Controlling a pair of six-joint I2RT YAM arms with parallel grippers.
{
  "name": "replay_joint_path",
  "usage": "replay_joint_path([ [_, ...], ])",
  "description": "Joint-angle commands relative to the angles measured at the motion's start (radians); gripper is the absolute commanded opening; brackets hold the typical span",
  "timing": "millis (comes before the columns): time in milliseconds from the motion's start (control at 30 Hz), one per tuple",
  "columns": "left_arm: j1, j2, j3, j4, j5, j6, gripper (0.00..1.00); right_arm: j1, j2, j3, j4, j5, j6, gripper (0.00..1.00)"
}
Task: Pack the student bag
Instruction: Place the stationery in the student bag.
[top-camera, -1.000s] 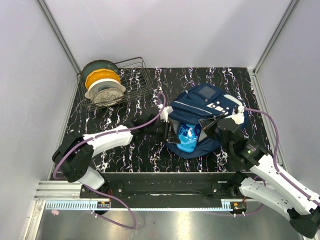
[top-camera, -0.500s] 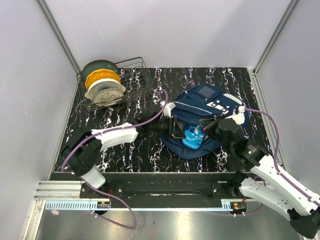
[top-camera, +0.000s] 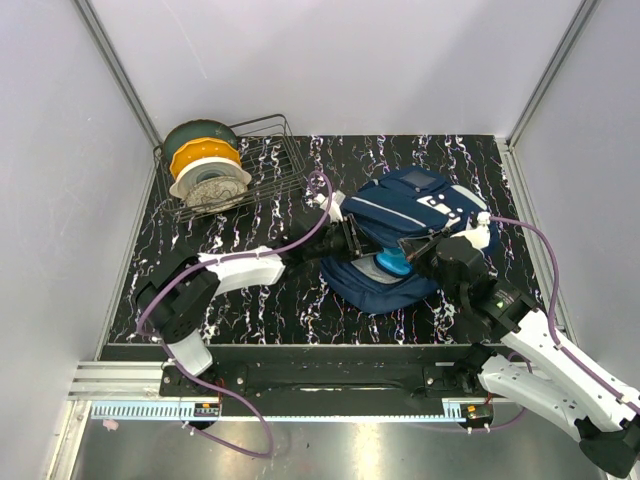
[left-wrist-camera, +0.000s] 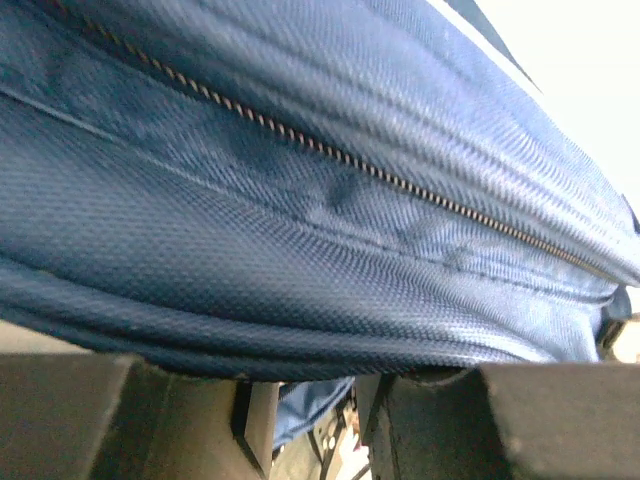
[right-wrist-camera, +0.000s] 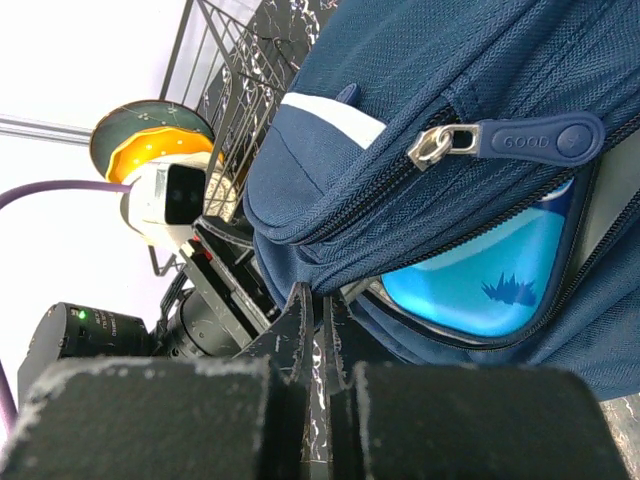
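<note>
The navy student bag (top-camera: 420, 205) lies at the table's right centre, its opening toward the arms. A glossy blue pencil case (top-camera: 390, 263) shows inside that opening, and in the right wrist view the pencil case (right-wrist-camera: 480, 280) sits below a zipper pull (right-wrist-camera: 540, 138). My left gripper (top-camera: 352, 240) is at the bag's left rim. Bag fabric (left-wrist-camera: 300, 200) fills its wrist view and folds over the fingertips of the left gripper (left-wrist-camera: 312, 390). My right gripper (top-camera: 408, 245) is shut, and the right gripper's (right-wrist-camera: 322, 300) tips pinch the opening's upper edge.
A wire rack (top-camera: 265, 165) stands at the back left, holding stacked green, orange and white bowls (top-camera: 205, 165). Enclosure walls rise behind and on both sides. Purple cables trail from both arms over the black marbled table (top-camera: 250, 300).
My left gripper has moved up and to the right, and the pencil case has gone deeper under the flap, so that less of it shows. The right gripper has stayed put.
</note>
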Motion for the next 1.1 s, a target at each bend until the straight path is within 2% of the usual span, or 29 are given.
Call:
replay_joint_path([
  [0, 0.007, 0.026, 0.064, 0.200, -0.201, -0.033, 0.00, 0.010, -0.025, 0.026, 0.083, -0.067, -0.008, 0.00],
  [67, 0.005, 0.043, 0.079, 0.189, -0.202, -0.018, 0.00, 0.012, -0.027, 0.021, 0.085, -0.064, -0.005, 0.00],
  [100, 0.005, 0.061, 0.080, 0.191, -0.195, -0.018, 0.06, 0.012, -0.025, 0.018, 0.085, -0.059, -0.004, 0.00],
  [133, 0.005, 0.069, 0.075, 0.195, -0.184, -0.018, 0.17, 0.012, -0.024, 0.018, 0.085, -0.056, -0.004, 0.00],
  [267, -0.004, 0.071, 0.034, 0.194, -0.158, 0.007, 0.30, 0.012, -0.030, 0.018, 0.076, -0.035, -0.004, 0.00],
  [333, -0.007, 0.046, -0.005, 0.189, -0.159, 0.030, 0.47, 0.012, -0.036, 0.012, 0.074, -0.022, 0.001, 0.00],
  [433, -0.009, -0.003, -0.057, 0.174, -0.170, 0.059, 0.65, 0.012, -0.042, 0.006, 0.071, -0.010, 0.009, 0.00],
  [533, -0.010, -0.043, -0.091, 0.161, -0.150, 0.071, 0.75, 0.012, -0.040, 0.004, 0.073, -0.004, 0.012, 0.00],
  [733, -0.026, -0.078, -0.123, 0.161, -0.081, 0.053, 0.77, 0.010, -0.028, 0.012, 0.074, -0.007, 0.010, 0.00],
  [967, -0.052, 0.017, -0.083, 0.247, 0.002, -0.010, 0.70, 0.012, -0.017, 0.009, 0.089, -0.027, 0.013, 0.00],
  [1067, -0.070, 0.040, -0.051, 0.226, 0.008, -0.025, 0.69, 0.012, -0.011, 0.009, 0.100, -0.026, 0.016, 0.00],
])
